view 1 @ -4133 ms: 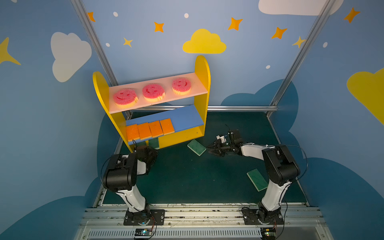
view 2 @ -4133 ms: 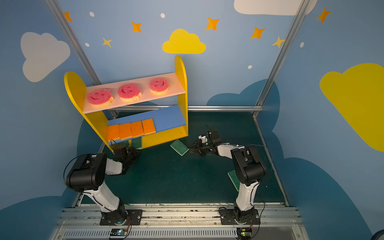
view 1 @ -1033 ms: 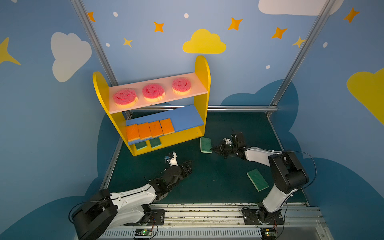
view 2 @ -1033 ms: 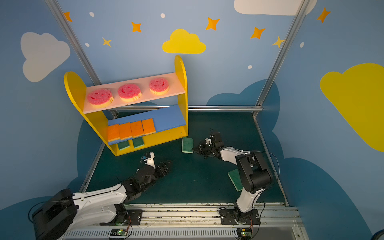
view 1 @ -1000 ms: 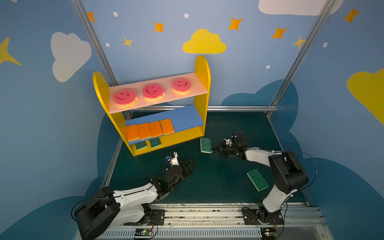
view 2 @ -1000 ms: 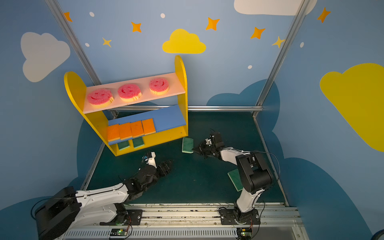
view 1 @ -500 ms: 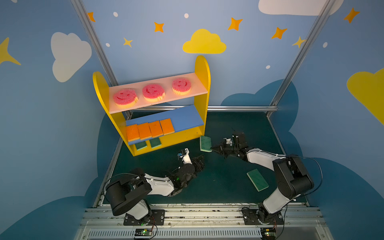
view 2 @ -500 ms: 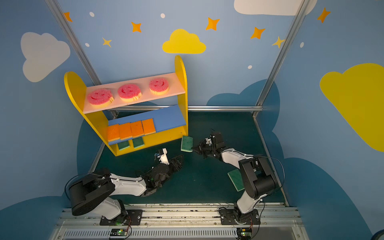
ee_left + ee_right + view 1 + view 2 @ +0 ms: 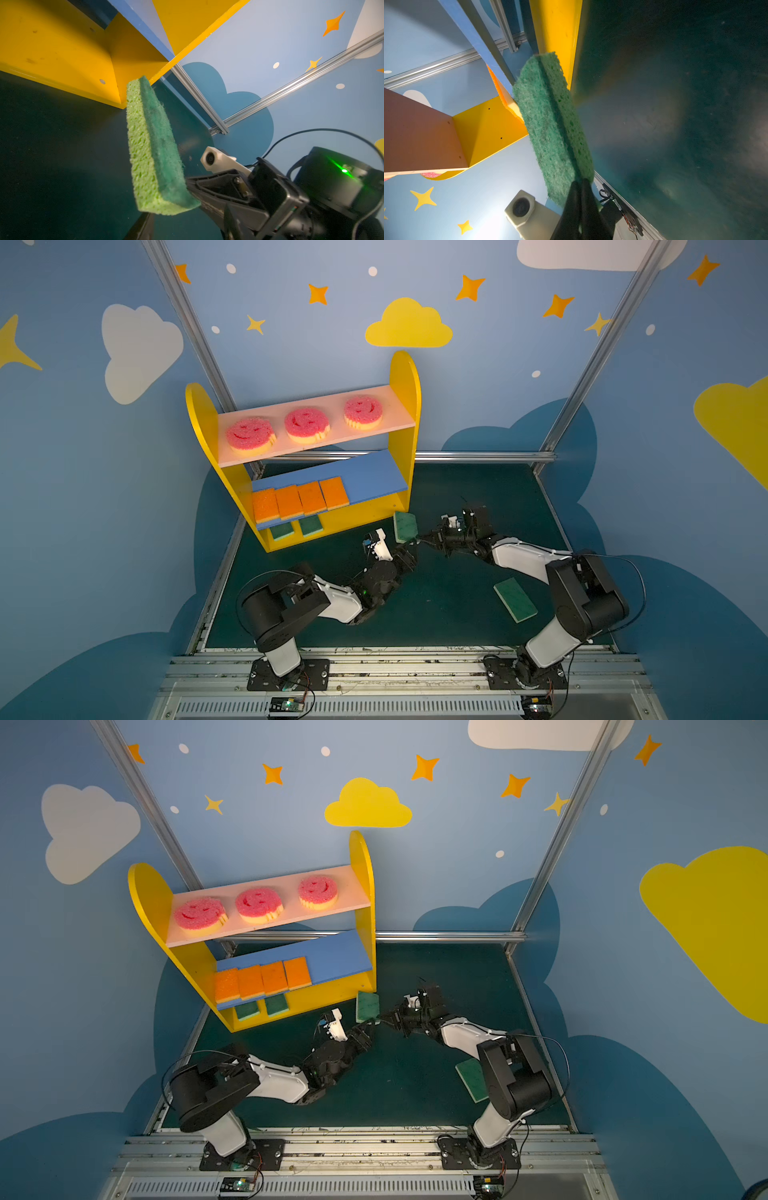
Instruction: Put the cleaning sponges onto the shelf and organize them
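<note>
Yellow-sided shelf (image 9: 405,377) stands upright at back left. Three pink smiley sponges (image 9: 306,425) sit in a row on the pink upper board (image 9: 399,414). Four orange sponges (image 9: 300,499) lie side by side on the left half of the blue board (image 9: 370,477). Two green sponges (image 9: 311,525) lie on the base (image 9: 357,516). Third green sponge (image 9: 405,526) is raised and tilted, just beside the shelf's right foot. Fourth green sponge (image 9: 514,599) lies flat, well apart to the right.

Shelf (image 9: 405,377): yellow side panels, pink upper board, blue lower board, yellow base; round sponges (image 9: 306,423) pink with smiley faces, yellow undersides; rectangular sponges (image 9: 311,497) orange; small sponges (image 9: 311,525) below them dark green; mid-frame sponge (image 9: 153,149) dark green scrub face, light green porous body; lower-right sponge (image 9: 513,598) green, lighter rim; floor (image 9: 436,614) dark teal; walls (image 9: 478,406) blue with white and yellow clouds, orange stars, white dots.
</note>
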`<move>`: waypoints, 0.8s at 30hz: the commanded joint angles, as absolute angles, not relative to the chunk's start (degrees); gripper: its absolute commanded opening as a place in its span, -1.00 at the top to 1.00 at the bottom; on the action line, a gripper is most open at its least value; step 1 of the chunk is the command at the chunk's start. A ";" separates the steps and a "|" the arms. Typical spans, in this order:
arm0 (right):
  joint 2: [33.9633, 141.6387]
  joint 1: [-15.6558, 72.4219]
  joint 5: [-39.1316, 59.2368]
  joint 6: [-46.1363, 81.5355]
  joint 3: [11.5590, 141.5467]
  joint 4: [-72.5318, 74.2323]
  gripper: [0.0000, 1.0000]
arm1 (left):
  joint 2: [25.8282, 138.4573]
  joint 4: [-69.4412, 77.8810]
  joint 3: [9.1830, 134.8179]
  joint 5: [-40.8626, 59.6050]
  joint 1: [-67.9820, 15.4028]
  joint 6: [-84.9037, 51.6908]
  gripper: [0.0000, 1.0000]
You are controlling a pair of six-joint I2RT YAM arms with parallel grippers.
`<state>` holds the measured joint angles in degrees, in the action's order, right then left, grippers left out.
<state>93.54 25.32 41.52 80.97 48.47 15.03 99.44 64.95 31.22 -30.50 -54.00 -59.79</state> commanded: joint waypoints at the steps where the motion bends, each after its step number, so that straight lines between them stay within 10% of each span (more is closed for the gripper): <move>1: 91.15 25.25 42.75 80.32 47.75 15.64 1.00 | 101.69 68.85 32.11 -30.05 -52.85 -61.34 0.07; 15: 91.84 25.25 43.66 79.44 47.55 15.87 1.00 | 105.10 70.05 35.48 -26.76 -49.19 -64.04 0.31; 24: 92.33 25.05 43.94 78.93 47.88 15.80 1.00 | 107.90 72.13 37.15 -24.36 -48.36 -65.13 0.82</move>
<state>92.53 24.75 41.58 80.12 48.14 15.25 106.37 71.33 36.18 -25.54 -48.75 -65.06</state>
